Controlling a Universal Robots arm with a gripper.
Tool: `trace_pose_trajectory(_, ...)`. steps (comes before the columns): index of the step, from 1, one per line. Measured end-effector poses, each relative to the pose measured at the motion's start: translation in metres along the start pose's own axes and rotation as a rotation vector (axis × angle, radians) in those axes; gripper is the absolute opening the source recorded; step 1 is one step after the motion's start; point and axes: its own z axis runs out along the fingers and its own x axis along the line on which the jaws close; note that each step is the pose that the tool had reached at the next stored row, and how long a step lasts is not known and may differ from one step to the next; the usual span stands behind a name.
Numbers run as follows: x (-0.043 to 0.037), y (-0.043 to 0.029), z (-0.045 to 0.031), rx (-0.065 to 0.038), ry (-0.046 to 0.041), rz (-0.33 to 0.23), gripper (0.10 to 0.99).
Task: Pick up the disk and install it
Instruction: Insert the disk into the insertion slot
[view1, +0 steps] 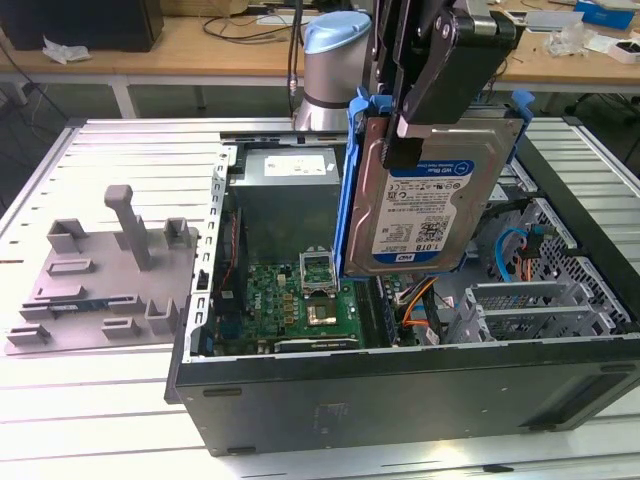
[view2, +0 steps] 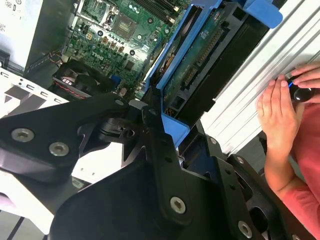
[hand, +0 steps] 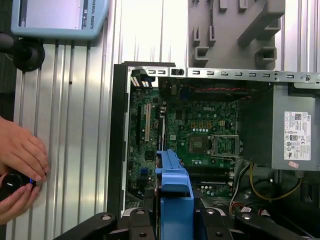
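Robot hand (view1: 405, 140) clamped on top edge of disk (view1: 430, 205); disk hangs directly beneath hand, on edge, long axis near vertical, label facing exterior view; suspended above open computer case (view1: 400, 390), clear of motherboard (view1: 300, 290); case rests on counter (view1: 100, 400).

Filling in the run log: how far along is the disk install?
Done: the pickup. The gripper is shut on the disk, which is held on edge in its blue bracket. In hand: the disk hangs in the air above the open computer case. Left: the install itself. The disk is not seated anywhere in the case.
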Motion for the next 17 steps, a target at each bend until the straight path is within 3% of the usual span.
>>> trace_pose_trajectory(12,-0.0001,0.0000,0.0011,0.000,-0.0019,0.000,0.369)
trace_pose_trajectory(14,-0.0001,-0.0001,0.0020,0.001,-0.0104,-0.001,0.369)
trace_pose_trajectory(15,-0.0001,-0.0002,0.0028,0.001,-0.0240,-0.001,0.369)
trace_pose_trajectory(17,-0.0002,-0.0002,0.0036,0.002,-0.0292,-0.002,0.369)
